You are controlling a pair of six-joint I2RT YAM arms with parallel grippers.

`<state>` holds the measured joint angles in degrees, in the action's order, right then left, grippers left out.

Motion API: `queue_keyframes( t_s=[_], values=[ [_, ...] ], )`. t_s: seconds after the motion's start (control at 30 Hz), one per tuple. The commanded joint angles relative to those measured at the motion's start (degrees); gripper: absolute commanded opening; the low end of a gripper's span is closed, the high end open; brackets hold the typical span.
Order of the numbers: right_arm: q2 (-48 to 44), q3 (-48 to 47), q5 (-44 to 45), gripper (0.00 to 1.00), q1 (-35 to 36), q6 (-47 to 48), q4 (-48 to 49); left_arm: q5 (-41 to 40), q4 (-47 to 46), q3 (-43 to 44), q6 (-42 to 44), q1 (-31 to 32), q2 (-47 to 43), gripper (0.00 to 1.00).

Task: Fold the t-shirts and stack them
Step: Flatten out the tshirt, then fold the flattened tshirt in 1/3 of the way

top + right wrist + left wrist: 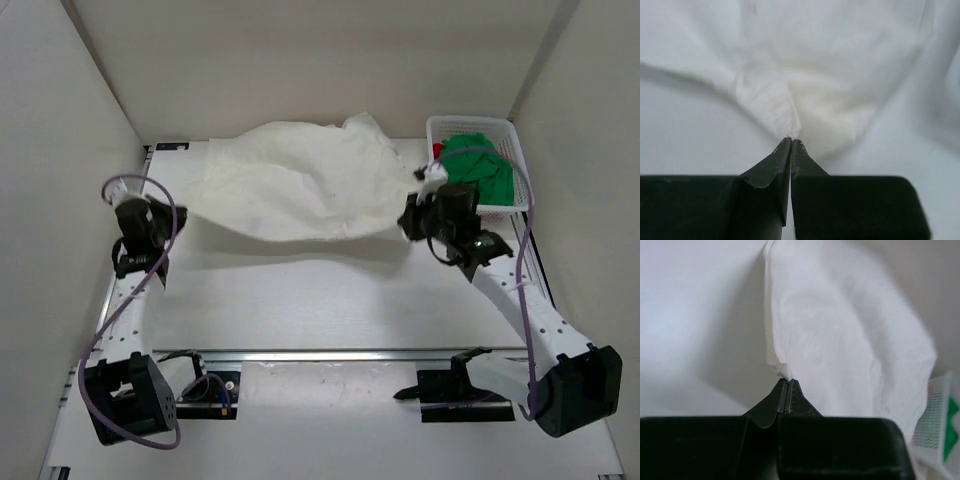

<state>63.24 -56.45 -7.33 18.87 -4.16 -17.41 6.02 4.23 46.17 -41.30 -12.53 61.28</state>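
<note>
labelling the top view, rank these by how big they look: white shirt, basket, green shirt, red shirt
1. cream-white t-shirt
2. white mesh basket
3. green t-shirt, bunched in the basket
4. red t-shirt, only a sliver showing

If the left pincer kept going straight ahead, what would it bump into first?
The cream-white t-shirt. The left pincer is shut on its edge, and the cloth hangs right ahead of the tips. What lies behind it is hidden.
</note>
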Motion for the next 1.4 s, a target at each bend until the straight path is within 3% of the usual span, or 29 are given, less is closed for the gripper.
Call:
queue_keyframes(
  t_s=[0.0, 0.07, 0.27, 0.43, 0.57, 0.8, 0.93, 1.37],
  values=[
    [-7.34, 7.99, 1.88, 0.00, -0.58, -6.37, -1.48, -2.24, -2.57, -10.38, 1.66, -0.82, -5.54, 0.00],
    [-9.18, 11.87, 1.27, 0.00, -1.20, -7.87, -6.12, -0.58, -2.64, -16.26, 1.48, -2.31, -7.83, 0.00],
    [-19.01, 18.30, -0.92, 0.00, -0.86, -11.22, -18.96, -0.66, 3.15, -22.96, 4.74, -3.29, -15.74, 0.00],
    [-26.06, 14.35, 5.83, 0.00, 12.13, -19.90, -26.35, -1.01, 7.10, -25.51, 5.18, -3.46, -22.07, 0.00],
    [-24.31, 13.99, 5.74, 0.00, 12.51, -19.92, -26.81, -1.36, 9.65, -24.47, 6.23, -2.67, -22.96, 0.00],
    [-10.01, 7.86, -4.00, 0.00, -6.64, -10.43, -14.44, -0.13, 6.24, -17.45, 2.72, -3.73, -12.87, 0.00],
    [-0.76, 0.30, 0.82, 0.00, -6.05, -8.59, -9.50, -1.19, 3.78, -13.57, 0.79, -2.75, -5.31, 0.00],
    [22.87, -13.58, 2.76, 0.00, -5.51, -6.21, 3.35, -4.62, -1.33, -4.08, -2.82, -1.71, 14.29, 0.00]
  ],
)
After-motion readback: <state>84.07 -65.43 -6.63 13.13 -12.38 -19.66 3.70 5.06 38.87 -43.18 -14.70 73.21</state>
